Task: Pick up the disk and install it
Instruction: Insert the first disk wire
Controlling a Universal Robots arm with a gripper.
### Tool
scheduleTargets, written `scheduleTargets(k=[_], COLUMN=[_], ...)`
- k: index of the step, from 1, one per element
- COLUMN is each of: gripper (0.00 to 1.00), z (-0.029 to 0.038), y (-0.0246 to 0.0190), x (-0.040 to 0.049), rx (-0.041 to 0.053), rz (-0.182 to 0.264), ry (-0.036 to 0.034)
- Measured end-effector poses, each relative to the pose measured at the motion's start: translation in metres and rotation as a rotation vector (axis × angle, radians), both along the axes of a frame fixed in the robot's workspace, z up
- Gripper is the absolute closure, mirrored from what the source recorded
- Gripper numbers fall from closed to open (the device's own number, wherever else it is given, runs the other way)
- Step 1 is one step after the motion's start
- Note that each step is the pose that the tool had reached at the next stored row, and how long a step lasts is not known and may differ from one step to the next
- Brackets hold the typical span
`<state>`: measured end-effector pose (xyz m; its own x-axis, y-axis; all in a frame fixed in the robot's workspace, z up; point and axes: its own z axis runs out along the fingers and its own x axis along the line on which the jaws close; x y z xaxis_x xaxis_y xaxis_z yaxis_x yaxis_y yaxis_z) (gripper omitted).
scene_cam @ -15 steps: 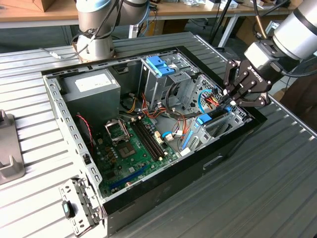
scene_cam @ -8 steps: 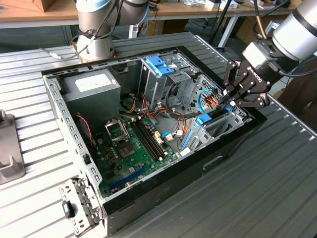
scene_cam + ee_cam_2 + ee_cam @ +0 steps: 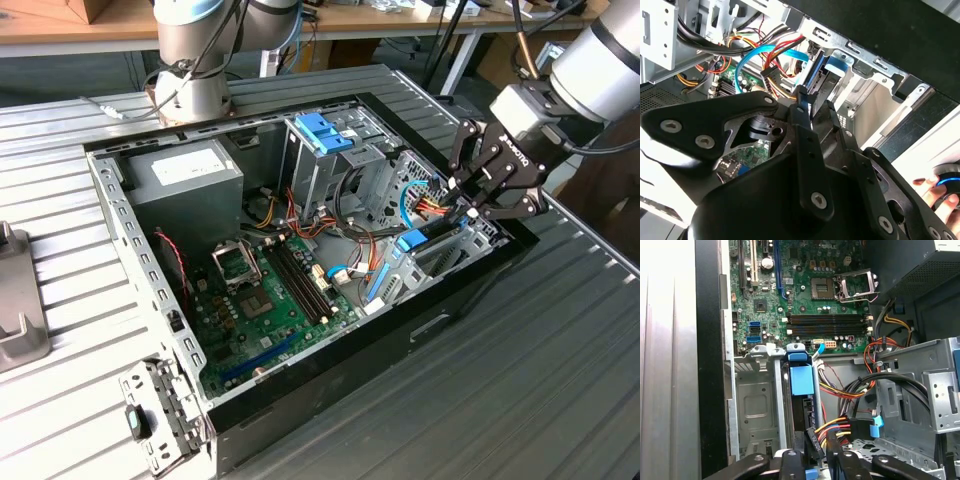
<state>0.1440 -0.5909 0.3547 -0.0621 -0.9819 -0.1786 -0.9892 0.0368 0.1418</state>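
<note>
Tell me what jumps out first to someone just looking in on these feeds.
The opened computer case lying flat on the ribbed metal table, with the green motherboard exposed. Then the black tool at the case's corner on the exterior view's right, down over the disk standing on edge in a metal bay. A blue-handled carrier tops the tall drive cage behind it.

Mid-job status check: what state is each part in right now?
computer case: side open, lying flat.
disk: on edge in the bay slot.
gripper: close above the disk.
memory slots: empty.
blue-handled carrier: seated atop the drive cage.
</note>
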Motion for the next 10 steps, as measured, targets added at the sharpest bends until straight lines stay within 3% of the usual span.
scheduleTargets(k=[10], gripper=[0.69], z=[0.0], y=[-0.0007], x=[-0.0126], rx=[0.0], rz=[0.0], ry=[0.0001])
